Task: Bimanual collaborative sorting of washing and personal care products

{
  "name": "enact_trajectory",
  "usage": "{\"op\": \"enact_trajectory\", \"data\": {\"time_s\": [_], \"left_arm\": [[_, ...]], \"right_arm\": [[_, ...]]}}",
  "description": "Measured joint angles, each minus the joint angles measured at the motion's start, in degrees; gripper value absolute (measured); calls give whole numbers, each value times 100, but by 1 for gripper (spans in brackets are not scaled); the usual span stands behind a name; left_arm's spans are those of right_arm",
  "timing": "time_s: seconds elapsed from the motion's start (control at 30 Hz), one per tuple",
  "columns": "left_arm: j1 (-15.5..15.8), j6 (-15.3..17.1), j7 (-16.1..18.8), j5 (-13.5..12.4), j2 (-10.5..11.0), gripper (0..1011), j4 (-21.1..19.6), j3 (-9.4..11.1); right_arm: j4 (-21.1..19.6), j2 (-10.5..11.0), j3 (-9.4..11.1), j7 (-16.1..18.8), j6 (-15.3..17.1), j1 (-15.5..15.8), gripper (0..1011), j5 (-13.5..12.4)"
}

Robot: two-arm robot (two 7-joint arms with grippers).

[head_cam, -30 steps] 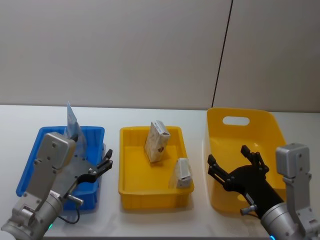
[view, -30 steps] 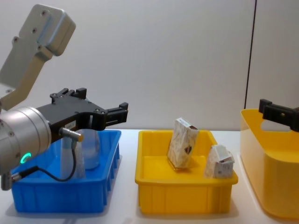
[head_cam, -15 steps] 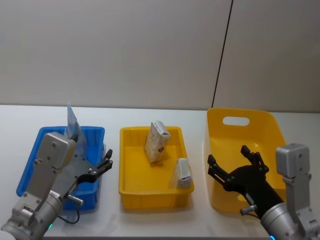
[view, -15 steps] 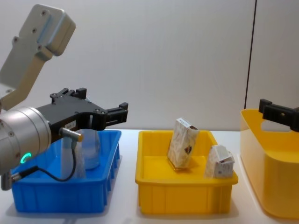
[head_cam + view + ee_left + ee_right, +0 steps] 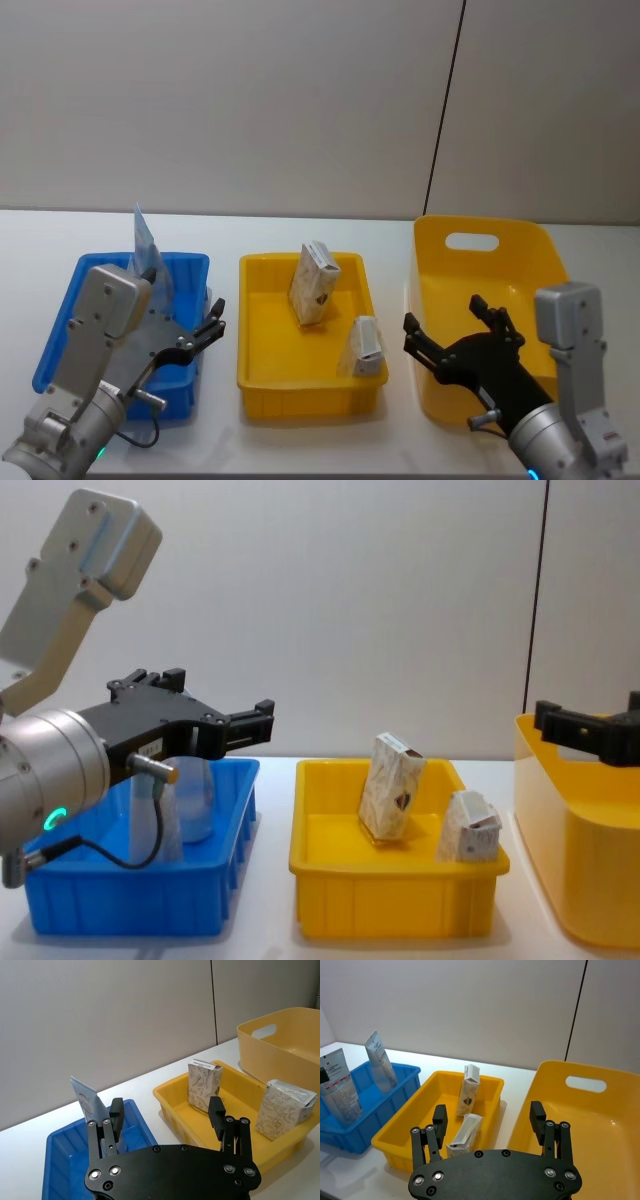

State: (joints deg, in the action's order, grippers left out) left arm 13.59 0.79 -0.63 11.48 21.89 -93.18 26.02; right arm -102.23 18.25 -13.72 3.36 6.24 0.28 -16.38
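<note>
A beige patterned carton [image 5: 314,284] stands tilted in the middle yellow tray [image 5: 256,385], and a small whitish carton [image 5: 365,346] stands near that tray's front right corner. A pale-blue tube [image 5: 145,240] leans at the back of the blue bin [image 5: 62,325]. The right wrist view shows this tube [image 5: 377,1057] and a second, nearer tube [image 5: 340,1087]. The second tube stands in the bin behind my left gripper [image 5: 212,318]. That gripper hovers open over the bin's right side, holding nothing. My right gripper [image 5: 443,318] hangs open and empty over the large bin's left wall.
A deep yellow bin [image 5: 480,262] with a handle slot stands at the right, with nothing visible inside. All three containers sit in a row on a white table [image 5: 225,230], with a grey wall behind. Narrow strips of bare table separate them.
My right gripper has shifted a little to the left, toward the middle tray. The left arm and all the products have stayed where they were.
</note>
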Motion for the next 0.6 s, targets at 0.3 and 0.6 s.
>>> {"op": "enact_trajectory", "data": {"time_s": [0.3,0.6], "left_arm": [[0,0,0,0,0,1001,0,0],[0,0,0,0,0,1001,0,0]], "right_arm": [[-36,-215,-153,-106,695,-184,1004,-15],[79,-486,-268,-254,1318,-395,1004,-54]]}}
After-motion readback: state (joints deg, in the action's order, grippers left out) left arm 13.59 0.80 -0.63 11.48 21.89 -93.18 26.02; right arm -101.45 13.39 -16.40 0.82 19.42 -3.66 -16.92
